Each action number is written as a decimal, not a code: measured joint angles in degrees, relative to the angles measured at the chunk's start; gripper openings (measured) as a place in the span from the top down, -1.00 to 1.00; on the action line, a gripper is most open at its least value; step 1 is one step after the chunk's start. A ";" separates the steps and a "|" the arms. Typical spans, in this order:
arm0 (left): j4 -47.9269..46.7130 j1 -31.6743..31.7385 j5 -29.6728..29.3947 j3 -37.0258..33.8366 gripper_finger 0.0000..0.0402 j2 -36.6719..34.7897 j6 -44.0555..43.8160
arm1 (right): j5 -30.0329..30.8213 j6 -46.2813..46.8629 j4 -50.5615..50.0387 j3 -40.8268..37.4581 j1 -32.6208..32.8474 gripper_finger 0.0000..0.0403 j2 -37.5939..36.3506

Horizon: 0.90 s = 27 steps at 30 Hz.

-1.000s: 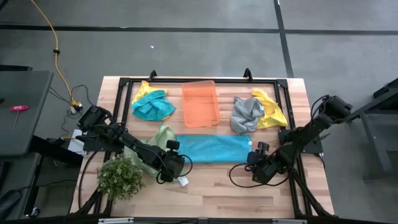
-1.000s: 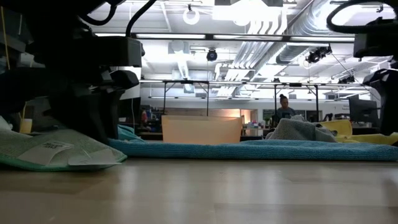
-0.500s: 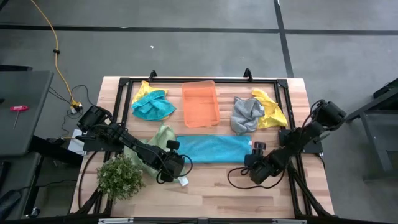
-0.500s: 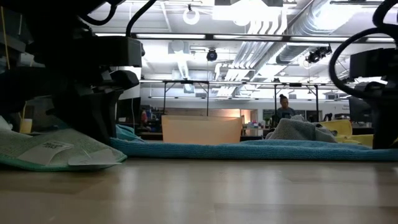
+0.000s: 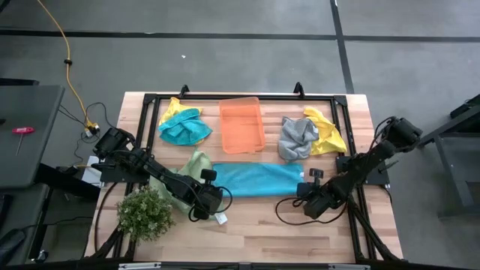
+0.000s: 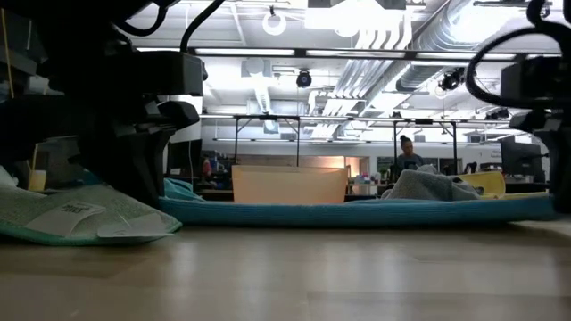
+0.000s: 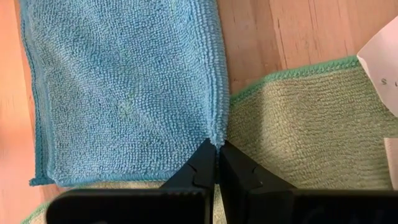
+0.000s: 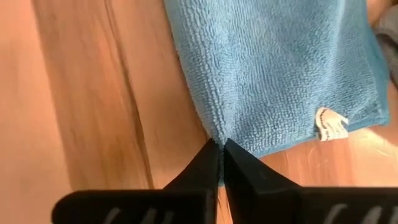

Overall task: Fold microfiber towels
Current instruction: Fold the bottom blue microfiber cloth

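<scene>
A teal-blue microfiber towel (image 5: pixel 255 180) lies as a long strip across the middle of the table, with a small white tag (image 8: pixel 329 124) near its right end. My left gripper (image 5: pixel 213 197) is shut on its near left corner. My right gripper (image 5: pixel 305 198) is shut on its near right corner. A light green towel (image 5: pixel 192 165) lies flat under my left arm, beside the blue one (image 7: pixel 124 87). More towels lie in heaps at the back: teal and yellow (image 5: pixel 182 126) on the left, grey (image 5: pixel 298 137) and yellow (image 5: pixel 327 132) on the right. My left gripper pinches the blue towel's near left corner (image 7: pixel 216 135) between its two fingers, coming from above at a slant. Whether it has one layer or several, I cannot tell. The towel's left end rests on the table and on the green towel (image 7: pixel 298 124). My right gripper pinches the blue towel's near right corner (image 8: pixel 214 132) between its two fingers, slanting down from above. That end (image 6: pixel 535 207) is raised a little off the wood. The strip's middle (image 6: pixel 357 212) lies on the table.
An orange plastic bin (image 5: pixel 241 124) stands at the back centre. A bushy green plant (image 5: pixel 145 214) stands near the front left, close to my left arm. A white label (image 7: pixel 380 59) lies by the green towel. Bare wood stretches along the near edge (image 5: pixel 262 232).
My right gripper has closed on the blue towel's near right corner, and the blue towel's right end has come up a little off the table. The towel's left end and middle lie where they were. My left gripper has kept its place.
</scene>
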 joint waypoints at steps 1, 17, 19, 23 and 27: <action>-0.19 0.00 -0.02 0.00 0.99 -0.26 -0.02 | -0.29 -0.02 0.03 0.00 0.00 0.97 -0.83; -0.20 1.28 1.56 0.06 1.00 -11.25 -4.40 | -8.54 5.65 -2.27 0.16 -0.49 1.00 -12.19; -0.49 2.46 0.09 0.05 1.00 -11.51 -4.53 | -5.78 7.40 -3.95 0.20 -1.12 1.00 -13.33; -0.56 5.13 -3.06 0.07 1.00 -10.78 -4.52 | -1.98 10.83 -7.98 0.20 -2.56 1.00 -13.94; -0.49 7.77 -5.63 0.04 1.00 -9.48 -4.54 | -1.92 13.04 -9.98 0.20 -4.57 1.00 -13.23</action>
